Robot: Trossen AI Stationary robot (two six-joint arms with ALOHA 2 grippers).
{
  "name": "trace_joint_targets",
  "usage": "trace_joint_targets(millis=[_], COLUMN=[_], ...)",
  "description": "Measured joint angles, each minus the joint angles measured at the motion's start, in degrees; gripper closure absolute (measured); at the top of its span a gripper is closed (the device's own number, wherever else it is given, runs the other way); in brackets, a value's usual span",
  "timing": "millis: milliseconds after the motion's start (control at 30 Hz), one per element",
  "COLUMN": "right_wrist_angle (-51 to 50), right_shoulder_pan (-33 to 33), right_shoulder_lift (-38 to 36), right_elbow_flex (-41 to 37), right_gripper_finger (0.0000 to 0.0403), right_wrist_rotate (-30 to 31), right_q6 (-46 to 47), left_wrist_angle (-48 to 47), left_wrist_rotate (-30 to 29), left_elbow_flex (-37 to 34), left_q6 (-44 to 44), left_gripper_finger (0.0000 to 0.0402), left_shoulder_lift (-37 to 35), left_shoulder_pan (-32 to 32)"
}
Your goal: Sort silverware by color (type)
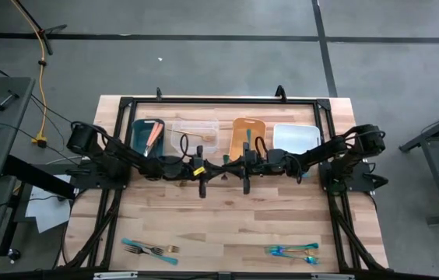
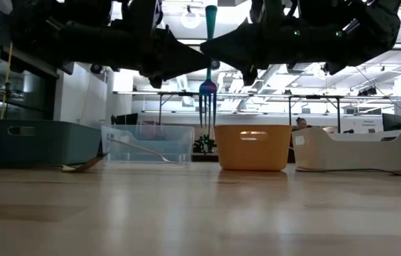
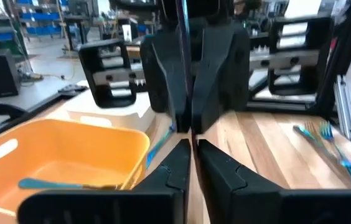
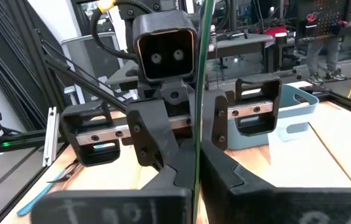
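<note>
A teal-handled fork hangs upright above the table's middle, tines down. It is a thin teal line in the right wrist view and a dark line in the left wrist view. My left gripper and right gripper meet tip to tip at its handle, both shut on it. More silverware lies near the table's near edge: a teal and gold group on the left and a blue group on the right. My left gripper comes level from the table's left, its fingers drawn to a slit at the fork's handle. Its own fingertips hide the exact place of contact. The fork is lifted clear. My right gripper pinches the fork's handle between its two fingers, level from the table's right and across the handle. The fork stands upright and clear of the table. Its handle end rises above the fingers and the tines hang below.
Four bins stand in a row at the far side: teal holding a salmon utensil, clear holding a gold one, orange holding a teal one, and white. Bare wood lies between the bins and the near silverware.
</note>
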Motion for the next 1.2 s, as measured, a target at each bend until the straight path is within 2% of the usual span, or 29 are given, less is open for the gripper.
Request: trace_joint_targets(millis=[300, 467, 600, 800, 933, 1200], right_wrist_angle=[-0.32, -1.30, -1.19, -0.86, -0.83, -3.63], right_shoulder_pan=[0.02, 0.04, 0.04, 2.02, 4.57, 6.21], right_shoulder_lift=[-2.51, -7.97, -14.33, -23.59, -26.11, -25.66], right_elbow_flex=[-2.35, -6.63, -12.27, -18.07, -18.24, -15.17], right_gripper_finger=[0.0402, 0.0402, 0.0402, 0.0402, 0.0402, 0.0402], right_wrist_rotate=[-0.15, 3.76, 7.67, 9.64, 9.78, 10.66], right_q6=[-2.08, -3.32, -3.25, -3.25, -6.32, -10.96], left_wrist_angle=[-13.14, -18.81, -14.74, -2.66, -3.48, -5.18], left_wrist_rotate=[-1.29, -1.33, -2.70, -4.02, -3.81, -3.85], left_elbow_flex=[-0.09, -0.56, -4.70, -11.54, -12.16, -12.31], left_q6=[-1.12, -0.72, -0.66, -1.10, -1.12, -2.12], left_gripper_finger=[0.0329, 0.0313, 0.0310, 0.0309, 0.0309, 0.0309], left_shoulder_lift=[-7.08, -11.24, -14.21, -17.91, -19.12, -18.85], left_shoulder_pan=[0.07, 0.04, 0.02, 0.02, 0.02, 0.00])
